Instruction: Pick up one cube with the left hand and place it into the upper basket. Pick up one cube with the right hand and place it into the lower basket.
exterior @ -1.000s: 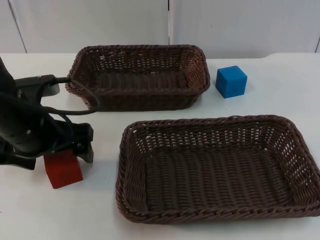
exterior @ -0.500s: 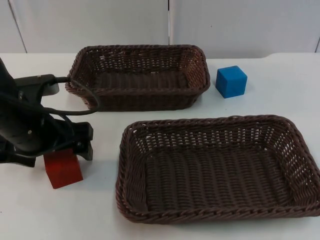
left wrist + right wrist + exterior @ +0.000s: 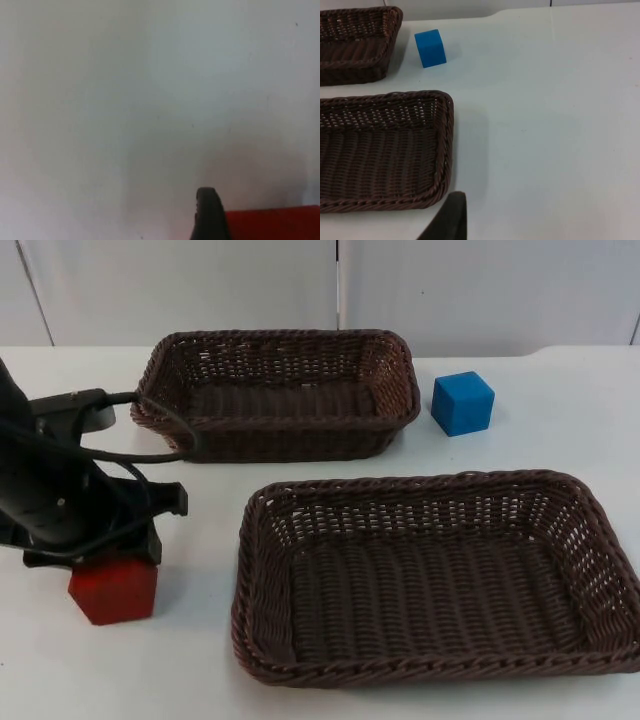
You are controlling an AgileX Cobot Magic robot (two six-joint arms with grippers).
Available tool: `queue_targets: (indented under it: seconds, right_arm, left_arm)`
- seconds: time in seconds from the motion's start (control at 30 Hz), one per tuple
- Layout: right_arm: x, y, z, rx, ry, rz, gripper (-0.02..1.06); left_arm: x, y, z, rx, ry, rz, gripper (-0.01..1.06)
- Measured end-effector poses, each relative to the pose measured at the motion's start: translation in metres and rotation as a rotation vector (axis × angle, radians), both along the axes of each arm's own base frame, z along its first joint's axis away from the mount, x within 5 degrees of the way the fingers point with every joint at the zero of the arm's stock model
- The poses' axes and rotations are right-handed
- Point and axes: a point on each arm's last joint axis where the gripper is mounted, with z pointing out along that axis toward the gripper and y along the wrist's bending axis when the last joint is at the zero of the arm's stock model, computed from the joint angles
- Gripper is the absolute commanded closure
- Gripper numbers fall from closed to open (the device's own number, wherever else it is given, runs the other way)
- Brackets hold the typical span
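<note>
Top view first: my left hand is down on the red cube at the near-left of the tabletop. Compared with half a second back, the cube has turned and slid a bit toward the left edge, and the fingers have closed in on it. That tells me the fingers have got hold of it or at least nudged it. I can't tell from up here whether they're properly clamped, since the arm covers the contact. Both wicker baskets sit empty: the upper basket toward the wall, the lower basket nearer me. The blue cube sits untouched just right of the upper basket.

Left wrist view: one black fingertip is pressed right up against the side of the red cube, with bare white tabletop beyond. The other finger isn't visible, so still no verdict on the grip.

Right wrist view: the blue cube sits beside the corner of the upper basket, with the lower basket closer in. The right arm is just waiting; no telling if that hand is open or closed.

My read: we're at the grasp step for cube one. If the cube rises with the hand, the upper basket is next.
</note>
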Motion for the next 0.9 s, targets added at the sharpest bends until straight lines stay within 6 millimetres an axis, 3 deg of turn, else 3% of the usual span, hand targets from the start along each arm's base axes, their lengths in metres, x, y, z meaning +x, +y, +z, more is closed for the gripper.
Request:
queue_targets:
  seconds: [0.13, 0.23, 0.27, 0.57, 0.9]
  right_arm:
    - [0.0, 0.0, 0.0, 0.0, 0.0, 0.0, -0.01]
    - [0.0, 0.0, 0.0, 0.004, 0.0, -0.002, -0.01]
    - [0.0, 0.0, 0.0, 0.004, 0.0, -0.002, -0.01]
    - [0.0, 0.0, 0.0, 0.004, 0.0, -0.002, -0.01]
    - [0.0, 0.0, 0.0, 0.004, 0.0, -0.002, -0.01]
  left_arm:
    - [0.0, -0.001, 0.018, -0.015, -0.035, -0.006, 1.05]
    - [-0.001, -0.001, 0.048, -0.037, -0.114, -0.009, 1.05]
    - [-0.001, -0.001, 0.048, -0.037, -0.114, -0.009, 1.05]
    - [-0.012, -0.001, 0.12, -0.077, -0.337, -0.014, 1.05]
    - [-0.014, 0.0, 0.128, -0.081, -0.363, -0.014, 1.05]
